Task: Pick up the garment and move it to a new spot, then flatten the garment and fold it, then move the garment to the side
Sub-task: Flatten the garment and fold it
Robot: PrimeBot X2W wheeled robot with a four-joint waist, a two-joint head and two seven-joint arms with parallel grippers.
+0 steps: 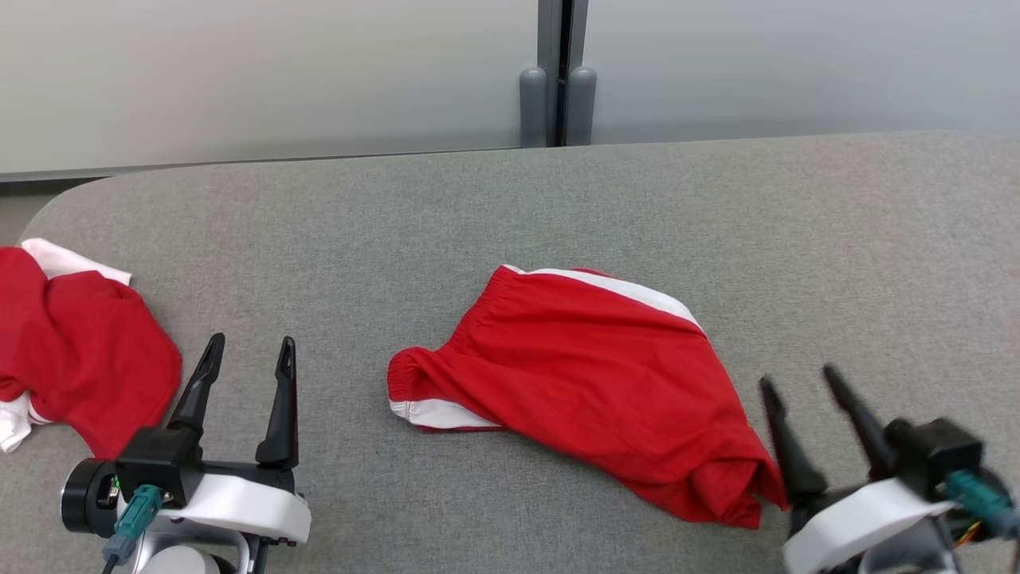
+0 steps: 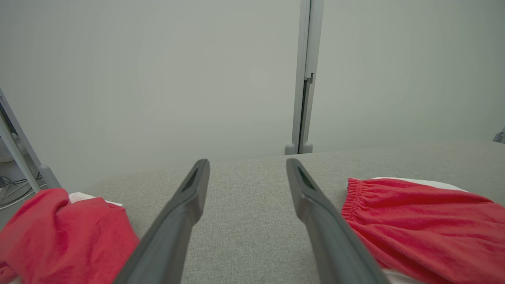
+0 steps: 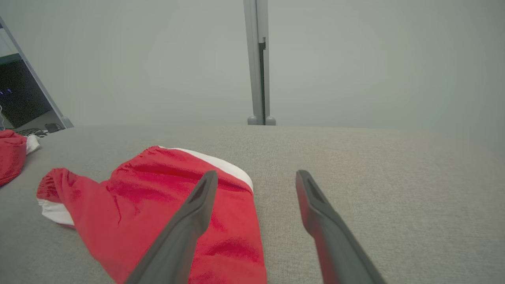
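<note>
The garment [image 1: 590,375] is a pair of red shorts with white side stripes and an elastic waistband, lying loosely folded in the middle of the grey table [image 1: 510,207]. It also appears at the right of the left wrist view as the garment [image 2: 418,221] and at the lower left of the right wrist view as the garment [image 3: 158,209]. My left gripper [image 1: 251,351] stands open to the garment's left, apart from it, with nothing between its fingers. Just off the garment's lower right corner my right gripper [image 1: 801,381] is open and empty, blurred by motion.
A second red and white garment [image 1: 72,343] lies crumpled at the table's left edge, close beside my left gripper. A pale wall with a grey vertical post [image 1: 558,80] stands behind the table. Bare grey cloth stretches across the back and right of the table.
</note>
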